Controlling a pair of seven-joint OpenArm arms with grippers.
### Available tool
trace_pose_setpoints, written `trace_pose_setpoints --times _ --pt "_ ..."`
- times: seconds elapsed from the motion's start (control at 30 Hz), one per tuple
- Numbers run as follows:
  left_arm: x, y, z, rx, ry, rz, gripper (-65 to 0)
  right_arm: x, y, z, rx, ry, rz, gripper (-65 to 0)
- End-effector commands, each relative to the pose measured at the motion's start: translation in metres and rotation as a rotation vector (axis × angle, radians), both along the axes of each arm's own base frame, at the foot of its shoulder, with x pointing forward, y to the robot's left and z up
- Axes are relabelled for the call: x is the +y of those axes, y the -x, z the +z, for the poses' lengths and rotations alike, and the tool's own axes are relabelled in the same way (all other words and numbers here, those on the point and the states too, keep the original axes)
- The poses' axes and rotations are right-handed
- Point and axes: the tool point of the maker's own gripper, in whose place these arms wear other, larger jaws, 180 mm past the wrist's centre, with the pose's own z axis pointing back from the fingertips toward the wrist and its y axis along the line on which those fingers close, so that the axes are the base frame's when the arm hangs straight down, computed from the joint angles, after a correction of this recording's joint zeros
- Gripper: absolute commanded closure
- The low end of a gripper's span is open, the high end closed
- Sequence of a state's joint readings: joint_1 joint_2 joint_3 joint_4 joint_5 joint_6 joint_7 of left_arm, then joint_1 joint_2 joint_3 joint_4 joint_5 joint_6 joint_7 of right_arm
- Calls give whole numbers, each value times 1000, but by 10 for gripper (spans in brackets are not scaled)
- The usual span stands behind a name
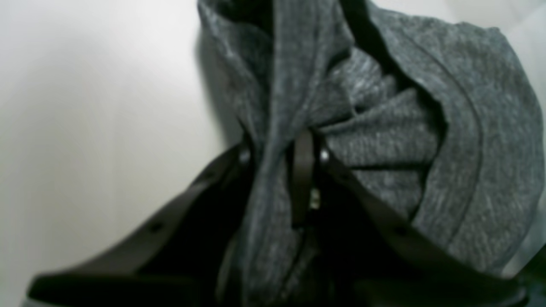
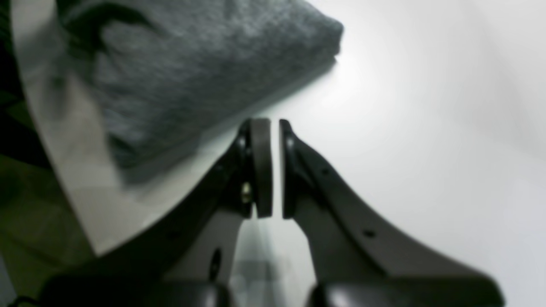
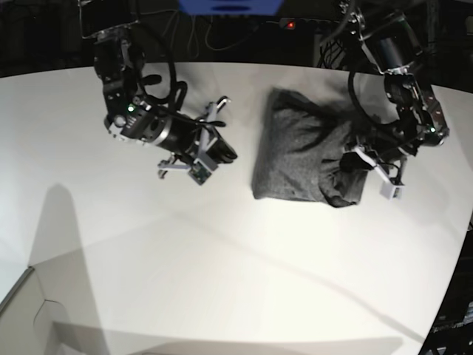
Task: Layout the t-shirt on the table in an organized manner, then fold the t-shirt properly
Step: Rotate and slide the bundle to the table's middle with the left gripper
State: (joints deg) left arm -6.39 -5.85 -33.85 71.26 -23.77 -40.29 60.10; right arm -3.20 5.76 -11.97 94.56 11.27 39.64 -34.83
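The t-shirt lies in a rumpled, roughly rectangular heap on the white table, toward the far side of the surface and right of centre in the base view. Its left and near edges look fairly straight, while the right end is bunched into a dark, puffed lump. The left gripper is at that bunched end: in its wrist view a thick fold of grey cloth runs down between the two dark fingers, which pinch in against it from both sides, so the jaws are clenched on the t-shirt. Around the pinch the fabric gathers into deep creases, and a wide hemmed band curves around the right of the frame; the picture is soft, so which part of the garment this band belongs to is hard to say. The right gripper hangs over bare table just beside the shirt's other edge, apart from the cloth. Its fingers stand nearly parallel with only a thin slit between the pads and nothing caught there, so it is closed and holds nothing. In the right wrist view, a folded corner of the shirt shows beyond the fingertips near the table's curved edge.
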Motion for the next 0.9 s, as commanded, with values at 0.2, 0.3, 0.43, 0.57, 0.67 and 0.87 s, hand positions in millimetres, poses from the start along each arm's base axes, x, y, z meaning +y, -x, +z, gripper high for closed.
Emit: trace_pose_setpoints --times 0.2,0.3,0.43,0.57,0.67,0.87 --pt "-40 -25 10 16 -198 -331 -3 -70 -39 22 -77 -10 -211 -15" --pt "-75 -42 22 -72 -251 -482 -3 -111 -48 25 -90 4 -325 -15" --pt "-127 -56 38 -176 -325 -716 -3 -158 -53 30 -107 15 -460 -15" --pt "-179 -62 57 -293 -339 -879 -3 -192 -50 32 -111 26 -555 -15" --pt "-212 -63 64 -330 -355 -983 -3 -205 -48 32 -111 30 -594 -15" --pt "-224 -72 45 -251 -408 -1050 -3 -227 -35 26 -92 42 -656 -15"
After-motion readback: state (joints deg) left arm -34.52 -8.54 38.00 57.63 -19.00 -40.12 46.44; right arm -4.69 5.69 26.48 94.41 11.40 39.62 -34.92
